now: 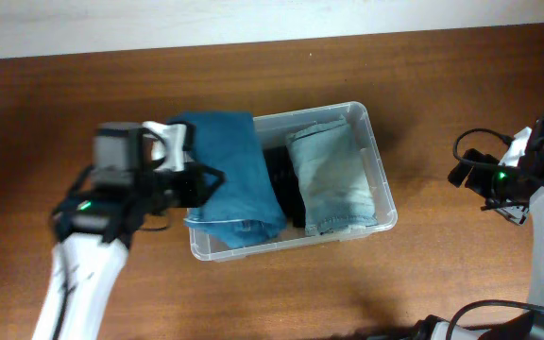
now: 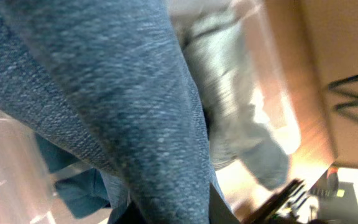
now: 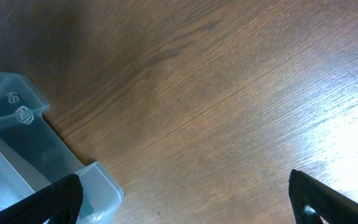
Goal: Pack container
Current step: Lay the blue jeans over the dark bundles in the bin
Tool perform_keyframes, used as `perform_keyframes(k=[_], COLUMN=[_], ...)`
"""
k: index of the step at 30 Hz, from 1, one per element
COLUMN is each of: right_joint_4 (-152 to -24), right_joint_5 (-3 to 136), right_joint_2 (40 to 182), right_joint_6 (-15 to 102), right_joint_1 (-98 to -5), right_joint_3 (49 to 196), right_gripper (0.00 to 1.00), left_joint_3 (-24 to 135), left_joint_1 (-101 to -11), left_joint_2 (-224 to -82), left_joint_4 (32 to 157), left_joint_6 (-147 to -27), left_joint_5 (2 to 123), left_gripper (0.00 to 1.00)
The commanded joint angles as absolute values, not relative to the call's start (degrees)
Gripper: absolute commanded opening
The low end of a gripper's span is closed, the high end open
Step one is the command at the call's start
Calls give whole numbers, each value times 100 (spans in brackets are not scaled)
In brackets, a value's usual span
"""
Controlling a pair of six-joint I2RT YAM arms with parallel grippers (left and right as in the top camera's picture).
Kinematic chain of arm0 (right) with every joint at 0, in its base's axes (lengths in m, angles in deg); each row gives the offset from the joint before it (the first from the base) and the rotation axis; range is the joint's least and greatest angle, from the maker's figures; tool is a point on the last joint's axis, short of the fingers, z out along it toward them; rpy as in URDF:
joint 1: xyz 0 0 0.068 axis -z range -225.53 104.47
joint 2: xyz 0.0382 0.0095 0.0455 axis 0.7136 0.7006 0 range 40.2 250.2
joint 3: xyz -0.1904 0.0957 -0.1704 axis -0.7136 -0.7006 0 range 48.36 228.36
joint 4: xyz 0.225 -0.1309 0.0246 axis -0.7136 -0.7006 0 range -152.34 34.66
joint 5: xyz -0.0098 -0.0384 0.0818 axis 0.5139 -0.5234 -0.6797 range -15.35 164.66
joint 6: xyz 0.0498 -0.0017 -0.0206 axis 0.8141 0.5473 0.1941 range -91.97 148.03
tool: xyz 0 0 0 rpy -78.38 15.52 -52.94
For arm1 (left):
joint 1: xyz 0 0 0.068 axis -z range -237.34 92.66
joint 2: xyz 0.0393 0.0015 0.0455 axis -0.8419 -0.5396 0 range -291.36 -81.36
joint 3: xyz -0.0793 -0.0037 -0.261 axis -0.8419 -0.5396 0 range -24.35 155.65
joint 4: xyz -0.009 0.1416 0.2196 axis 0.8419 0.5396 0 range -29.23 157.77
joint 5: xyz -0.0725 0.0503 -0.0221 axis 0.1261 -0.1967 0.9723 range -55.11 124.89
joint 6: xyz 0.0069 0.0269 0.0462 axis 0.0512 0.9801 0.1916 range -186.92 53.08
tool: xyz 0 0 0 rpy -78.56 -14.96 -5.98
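The clear plastic container [image 1: 382,185] stands in the middle of the table. Inside lie a folded light denim garment [image 1: 333,179] on the right and a dark garment [image 1: 281,184] in the middle. A teal-blue garment [image 1: 234,179] drapes over the container's left part. My left gripper [image 1: 195,179] is at the container's left wall and is shut on this garment, which fills the left wrist view [image 2: 117,93] between the fingers [image 2: 174,213]. My right gripper [image 1: 465,174] is open and empty over bare table, right of the container; its corner [image 3: 17,143] shows in the right wrist view, left of the fingers [image 3: 188,205].
The wooden table [image 1: 83,85] runs to a white wall at the back. The right arm's cables [image 1: 484,137] loop near the table's right edge. The light denim garment [image 2: 229,81] and a container wall [image 2: 11,168] show blurred in the left wrist view.
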State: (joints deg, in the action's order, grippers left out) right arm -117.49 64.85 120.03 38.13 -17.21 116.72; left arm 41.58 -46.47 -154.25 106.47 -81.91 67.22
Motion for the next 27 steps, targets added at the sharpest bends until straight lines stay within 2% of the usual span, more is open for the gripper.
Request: perform_keyframes(k=[1, 7, 17, 18, 19, 20, 24, 27], right_joint_4=[-11751, -11751, -11749, -11749, -11749, -11749, -11749, -11749], right_joint_5=[6457, 6459, 6459, 6459, 6459, 6459, 6459, 6459], right_joint_2=[12014, 12014, 12014, 12014, 12014, 12014, 12014, 12014], right_joint_6=[3787, 3787, 3787, 3787, 3787, 3787, 3787, 3787], right_joint_1=[-1701, -1701, -1701, -1701, -1701, -1701, -1701, -1701], right_joint_3=[11676, 11676, 11676, 11676, 11676, 11676, 11676, 11676], right_gripper=[98, 98, 98, 98, 98, 98, 98, 98], left_joint_3=[4020, 4009, 4009, 4009, 4009, 4009, 4125, 4652], left_joint_1=[-4070, -3867, -3886, -3886, -3886, -3889, -3941, -4044], left_joint_2=[-16096, -17392, -17532, -17532, -17532, -17532, -17508, -17199], left_joint_4=[10284, 10194, 10210, 10214, 10220, 10240, 10293, 10389], left_joint_6=[-7948, -7832, -7771, -7771, -7769, -7769, -7769, -7684], left_joint_5=[6652, 6650, 5474, 5474, 5461, 5448, 5387, 5092], left_gripper=[1, 1, 2, 22, 46, 64, 84, 85])
